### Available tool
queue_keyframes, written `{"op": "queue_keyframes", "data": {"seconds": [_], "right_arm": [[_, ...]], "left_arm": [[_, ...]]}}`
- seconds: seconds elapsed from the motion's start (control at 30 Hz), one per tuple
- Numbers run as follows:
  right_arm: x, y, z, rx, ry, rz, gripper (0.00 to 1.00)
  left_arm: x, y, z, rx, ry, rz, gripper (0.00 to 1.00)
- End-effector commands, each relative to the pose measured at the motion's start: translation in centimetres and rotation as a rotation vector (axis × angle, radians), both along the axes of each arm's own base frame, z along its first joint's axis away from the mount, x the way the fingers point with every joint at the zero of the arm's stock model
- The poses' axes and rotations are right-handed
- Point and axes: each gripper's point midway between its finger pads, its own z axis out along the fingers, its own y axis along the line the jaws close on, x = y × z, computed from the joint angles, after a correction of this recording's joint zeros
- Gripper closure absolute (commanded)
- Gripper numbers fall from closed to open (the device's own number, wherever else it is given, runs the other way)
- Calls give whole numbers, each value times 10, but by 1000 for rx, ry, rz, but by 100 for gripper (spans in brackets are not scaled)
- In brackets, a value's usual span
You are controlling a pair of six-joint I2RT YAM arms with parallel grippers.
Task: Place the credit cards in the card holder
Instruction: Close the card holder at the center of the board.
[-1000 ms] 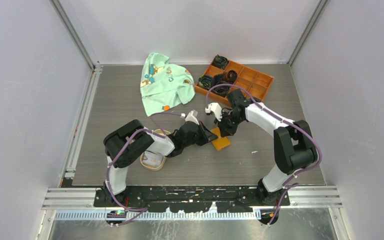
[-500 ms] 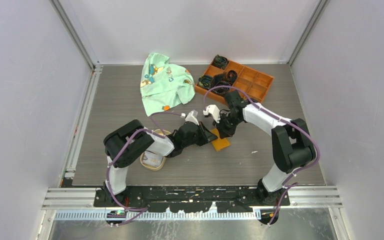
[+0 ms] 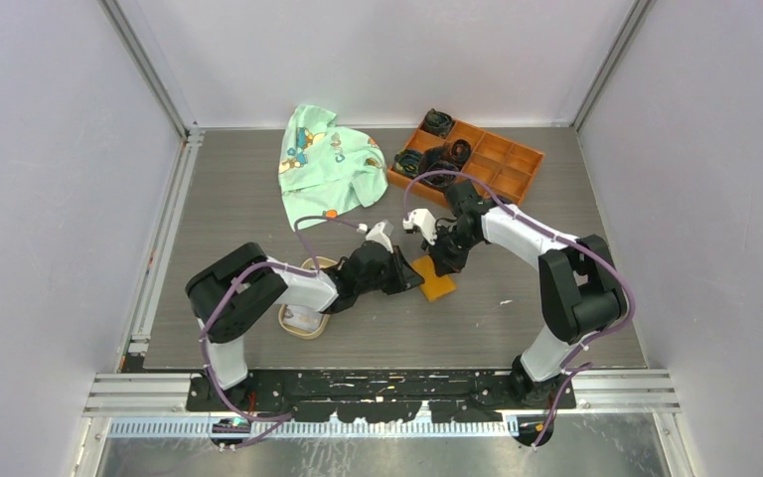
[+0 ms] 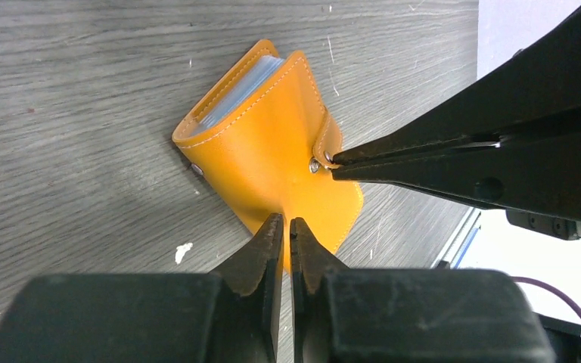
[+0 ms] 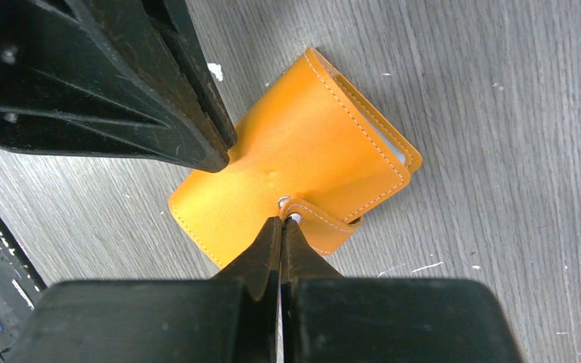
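Observation:
The card holder [image 3: 438, 279] is an orange snap wallet lying folded on the grey table between both arms. Its pale blue slots show at one edge [image 4: 243, 82]. My left gripper [image 4: 287, 221] rests its tips on the cover [image 4: 265, 144], jaws open only by a thin slit. My right gripper [image 5: 282, 221] is shut, its tips at the snap strap [image 5: 325, 227]. I cannot tell whether the strap is pinched between them. The credit cards [image 3: 304, 315] show as flat pale pieces in the tan oval dish [image 3: 286, 320], partly hidden under my left arm.
A mint green printed cloth [image 3: 326, 164] lies at the back left. An orange compartmented tray [image 3: 502, 164] with dark coiled items stands at the back right. Metal rails run along the table's left and near edges.
The left jaws have parted from shut to a thin slit. The left arm's elbow has swung left. The right gripper and the card holder have barely moved.

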Motion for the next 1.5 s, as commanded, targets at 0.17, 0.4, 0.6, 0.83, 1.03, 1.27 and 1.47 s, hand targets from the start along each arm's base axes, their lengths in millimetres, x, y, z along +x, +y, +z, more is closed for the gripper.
{"op": "queue_keyframes", "data": {"seconds": [0.17, 0.4, 0.6, 0.83, 1.03, 1.27, 1.47], "right_arm": [[-4, 13, 6, 54, 46, -2, 99], [-5, 16, 11, 88, 70, -10, 99], [-7, 17, 14, 104, 78, -8, 99], [-11, 18, 16, 116, 94, 5, 99], [-15, 16, 15, 108, 109, 20, 99], [-13, 18, 14, 106, 109, 12, 99], [-13, 21, 13, 104, 109, 8, 99]], "left_arm": [[0, -17, 1, -3, -8, -61, 92], [0, -16, -7, 17, 7, -56, 95], [1, -17, -15, 34, 19, -56, 96], [1, -15, -23, 51, 34, -49, 96], [1, -13, -30, 69, 43, -41, 97], [1, -13, -39, 85, 55, -42, 98], [-1, -10, -46, 97, 66, -39, 99]]}}
